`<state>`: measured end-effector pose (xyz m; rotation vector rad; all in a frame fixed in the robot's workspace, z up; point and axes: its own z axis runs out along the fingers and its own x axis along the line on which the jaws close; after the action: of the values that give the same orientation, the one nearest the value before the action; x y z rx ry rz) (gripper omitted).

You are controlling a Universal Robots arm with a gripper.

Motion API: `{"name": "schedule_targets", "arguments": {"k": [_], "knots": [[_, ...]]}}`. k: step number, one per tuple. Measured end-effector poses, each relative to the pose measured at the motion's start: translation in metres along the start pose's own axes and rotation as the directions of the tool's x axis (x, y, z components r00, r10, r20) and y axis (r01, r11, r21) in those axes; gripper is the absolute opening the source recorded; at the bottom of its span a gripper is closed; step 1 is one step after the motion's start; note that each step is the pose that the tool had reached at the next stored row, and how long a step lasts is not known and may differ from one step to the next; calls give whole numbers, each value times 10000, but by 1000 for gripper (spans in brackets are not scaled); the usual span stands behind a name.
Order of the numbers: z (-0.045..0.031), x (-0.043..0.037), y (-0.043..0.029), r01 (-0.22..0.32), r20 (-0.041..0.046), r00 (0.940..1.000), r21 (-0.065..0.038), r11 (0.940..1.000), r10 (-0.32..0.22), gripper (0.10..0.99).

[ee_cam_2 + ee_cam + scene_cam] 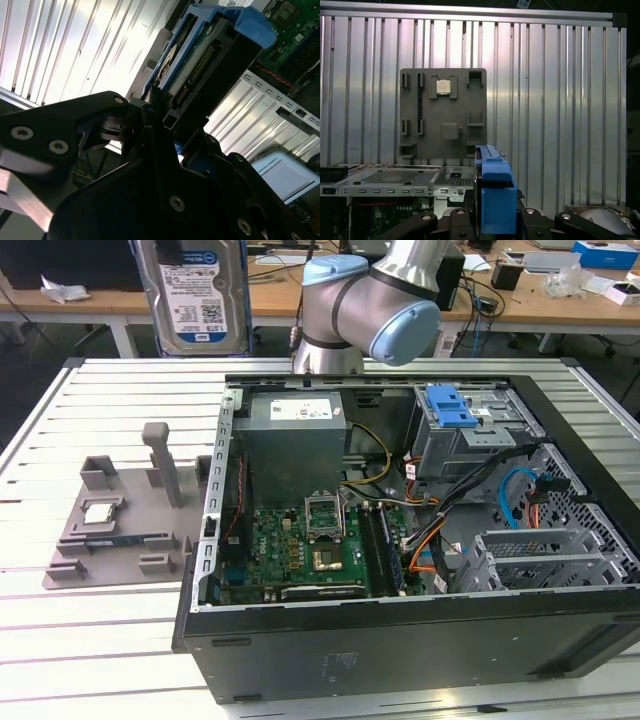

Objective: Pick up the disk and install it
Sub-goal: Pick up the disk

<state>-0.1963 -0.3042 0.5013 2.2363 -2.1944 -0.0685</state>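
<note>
Ribbed aluminium table (100,640) across the whole scene, with wooden desks (90,300) and clutter behind. On it, towards the exterior view's right, an open computer case (400,640) lying on its side. Towards the exterior view's left, a grey fixture tray (120,510), just beside the case.

Gripper (492,222) closed on the disk (492,190), with a black finger pressed against each side, as seen in the first wrist view. Held edge-on there, blue rail facing the camera, above the table and in line with the tray. In the second wrist view, gripped low, with the connector edge and blue side rails of the disk (200,55) sticking out past the fingers (150,125). In the exterior view, hanging high near the top left, label side showing, well clear of the case and the tray: the disk (197,300), not yet installed. Behind the case, the grey and pale blue arm (370,300).

Inside the case: green motherboard (290,550) with a processor socket (327,560), a grey power supply box (295,440), bundled cables (440,530), and a grey metal cage (470,445) topped by a blue latch (452,407) at the far side.

On the tray: a small square silver chip (100,513) seated in one pocket, with upright posts and brackets around it. Same tray (442,112) and chip (443,86) visible in the first wrist view.
</note>
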Motion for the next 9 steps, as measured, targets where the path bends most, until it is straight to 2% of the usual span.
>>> {"name": "schedule_targets", "arguments": {"k": [1, 4, 6, 9], "knots": [[-1, 1, -43, 1, 0, 10000, 0, 10000, -1, 369], [-9, 5, -236, 2, 0, 10000, -4, 10000, -2, 369], [-12, 14, -297, 1, 0, 10000, -7, 10000, -1, 369], [-13, 85, -329, 2, 0, 10000, -7, 10000, -2, 369]]}}
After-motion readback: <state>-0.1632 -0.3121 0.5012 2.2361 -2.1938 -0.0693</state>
